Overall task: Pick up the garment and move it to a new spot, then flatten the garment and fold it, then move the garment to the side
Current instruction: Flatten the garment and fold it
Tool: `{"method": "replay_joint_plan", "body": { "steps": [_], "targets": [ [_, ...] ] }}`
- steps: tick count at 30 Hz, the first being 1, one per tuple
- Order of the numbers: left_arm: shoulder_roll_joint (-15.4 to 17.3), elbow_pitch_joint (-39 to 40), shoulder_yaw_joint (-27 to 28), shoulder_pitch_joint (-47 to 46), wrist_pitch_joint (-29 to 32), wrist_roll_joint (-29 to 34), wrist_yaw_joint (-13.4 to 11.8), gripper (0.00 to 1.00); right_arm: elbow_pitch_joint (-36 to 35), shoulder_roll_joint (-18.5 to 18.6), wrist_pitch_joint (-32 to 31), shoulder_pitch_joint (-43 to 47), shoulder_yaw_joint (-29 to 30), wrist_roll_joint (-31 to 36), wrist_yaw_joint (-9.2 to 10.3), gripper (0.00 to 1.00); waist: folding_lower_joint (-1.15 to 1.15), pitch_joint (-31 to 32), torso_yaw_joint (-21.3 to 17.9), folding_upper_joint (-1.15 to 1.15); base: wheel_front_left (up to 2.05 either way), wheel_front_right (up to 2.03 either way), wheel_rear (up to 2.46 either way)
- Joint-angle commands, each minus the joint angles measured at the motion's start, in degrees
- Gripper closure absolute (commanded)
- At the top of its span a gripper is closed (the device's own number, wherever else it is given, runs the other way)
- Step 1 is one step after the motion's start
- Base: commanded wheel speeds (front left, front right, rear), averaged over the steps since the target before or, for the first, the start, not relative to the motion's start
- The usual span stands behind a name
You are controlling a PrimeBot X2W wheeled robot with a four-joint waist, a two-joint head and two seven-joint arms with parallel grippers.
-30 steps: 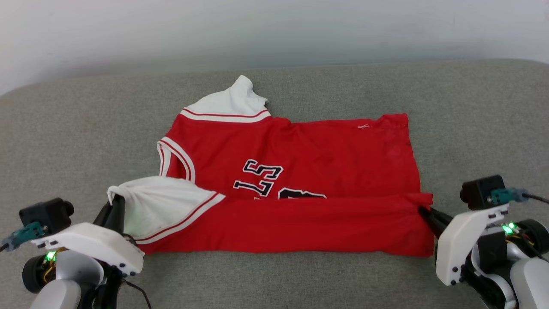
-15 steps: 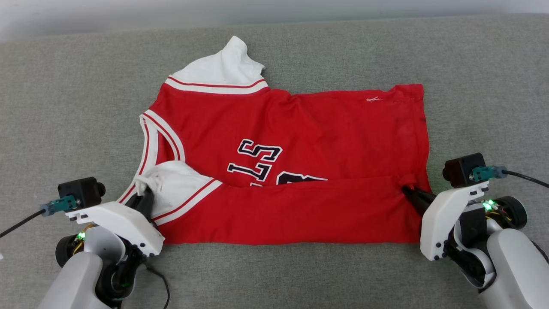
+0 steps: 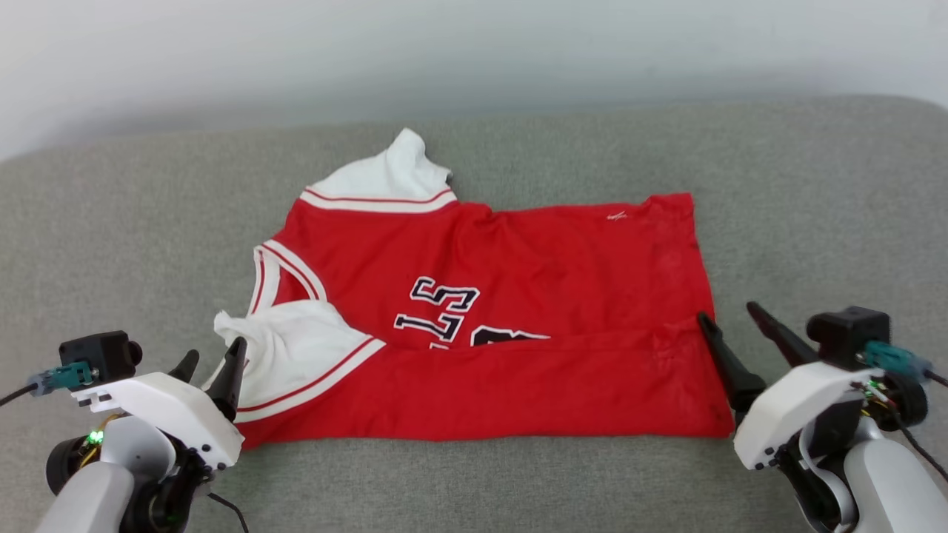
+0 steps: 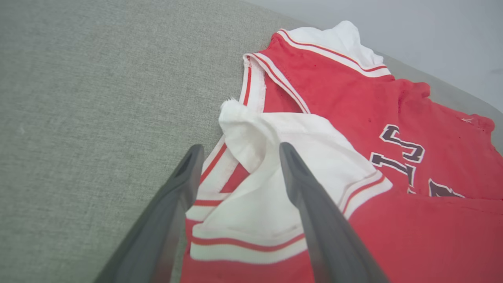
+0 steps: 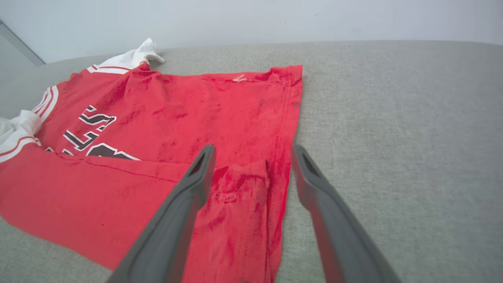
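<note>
Position: garment [image 3: 563, 259] on grey cushion [image 3: 111, 222], near edge folded over. State: left gripper [image 3: 214, 357] and right gripper [image 3: 728, 314] spread, empty — risk: a careless retreat snags thin fabric, dragging the fold open

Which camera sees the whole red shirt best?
The head view: the whole garment lies inside it, end to end. The left wrist view shows mostly its white sleeve and collar end; the right wrist view shows mostly its hem end, cut off below.
</note>
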State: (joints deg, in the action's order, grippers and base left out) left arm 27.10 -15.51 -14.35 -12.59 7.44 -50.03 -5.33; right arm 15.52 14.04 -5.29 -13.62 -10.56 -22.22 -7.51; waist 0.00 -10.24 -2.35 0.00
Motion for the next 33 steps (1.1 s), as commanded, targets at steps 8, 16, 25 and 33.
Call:
{"method": "replay_joint_plan", "body": {
  "steps": [8,16,25,33],
  "targets": [
    [8.5,9.9,-0.3,2.4,13.3,-2.4,-1.1,0.0,-8.6,-3.5,5.2,6.3,4.7,5.1,0.04,0.0,0.0,5.9,-1.7,0.0,0.0,0.0,0.0],
    [16.9,14.5,-0.9,3.8,29.6,-6.0,-4.0,0.0,-16.0,-6.2,4.1,8.5,5.4,7.1,0.03,0.0,0.0,2.3,-4.8,0.0,0.0,0.0,0.0],
    [16.0,10.6,-0.3,5.3,32.8,-9.3,-6.5,0.0,-18.3,-8.0,4.0,6.9,5.4,7.3,0.03,0.0,0.0,-2.9,-7.2,0.0,0.0,0.0,0.0],
    [10.4,4.2,-3.1,5.5,33.1,-11.2,-5.2,0.99,-17.9,-7.1,2.5,6.2,7.4,5.8,0.03,0.0,0.0,-4.0,-7.4,0.0,0.0,0.0,0.0]
  ]
}}
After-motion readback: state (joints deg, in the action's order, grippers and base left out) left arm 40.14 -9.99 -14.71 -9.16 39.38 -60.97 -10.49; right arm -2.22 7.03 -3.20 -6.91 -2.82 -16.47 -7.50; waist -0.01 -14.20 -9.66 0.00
